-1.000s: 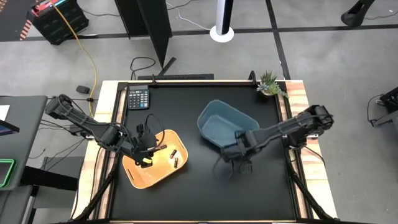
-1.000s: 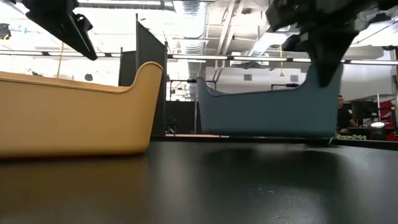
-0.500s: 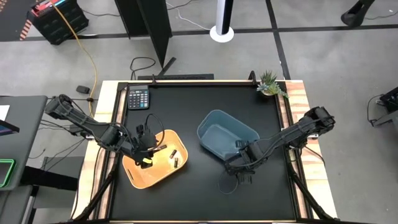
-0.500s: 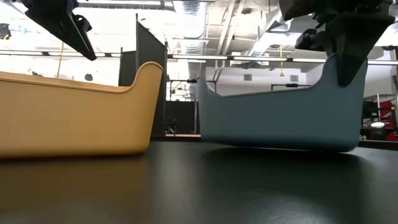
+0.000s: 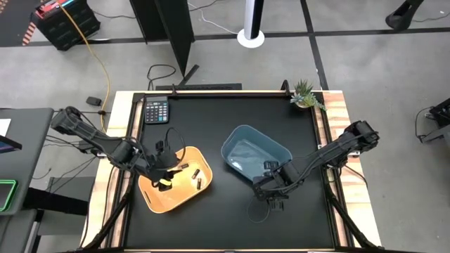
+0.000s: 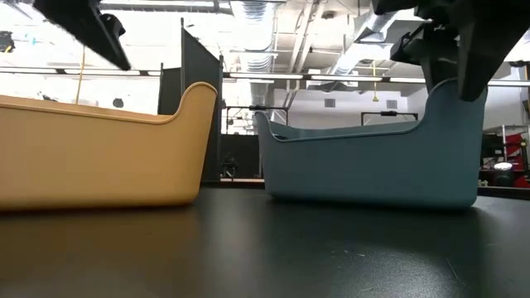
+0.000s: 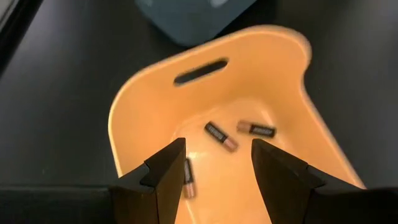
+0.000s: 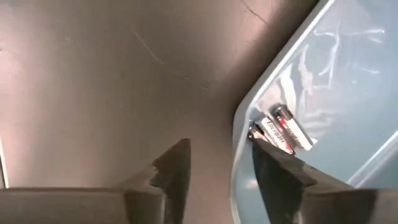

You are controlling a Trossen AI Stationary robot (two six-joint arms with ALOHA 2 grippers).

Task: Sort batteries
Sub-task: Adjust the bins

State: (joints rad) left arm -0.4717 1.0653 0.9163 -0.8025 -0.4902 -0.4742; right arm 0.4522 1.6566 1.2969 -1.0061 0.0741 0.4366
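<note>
An orange tray (image 5: 151,200) at the near left holds three dark batteries (image 7: 221,135), lying loose on its floor. My left gripper (image 7: 214,146) hovers open above them, touching nothing. A blue tray (image 5: 246,151) stands flat on the table at centre right. Two whitish batteries (image 8: 283,132) lie in its near corner. My right gripper (image 8: 217,149) is open at that corner. One finger is outside the rim (image 8: 239,146) and one is over the inside. My right gripper comes at the blue tray's near rim (image 8: 238,162) from above, slanting down, with its open fingers on either side of the wall. Whether either finger touches the wall cannot be told. The tray rests on the table on its whole base (image 6: 373,199).
A calculator (image 5: 156,110) lies at the far left corner and a small plant (image 5: 306,95) at the far right corner. Black tabletop (image 5: 232,218) lies bare in front of both trays.
The blue tray was held tipped, with its near end raised. It has come down and now sits level on the table, a little nearer the front edge. My right gripper has gone down and toward the near edge with it.
</note>
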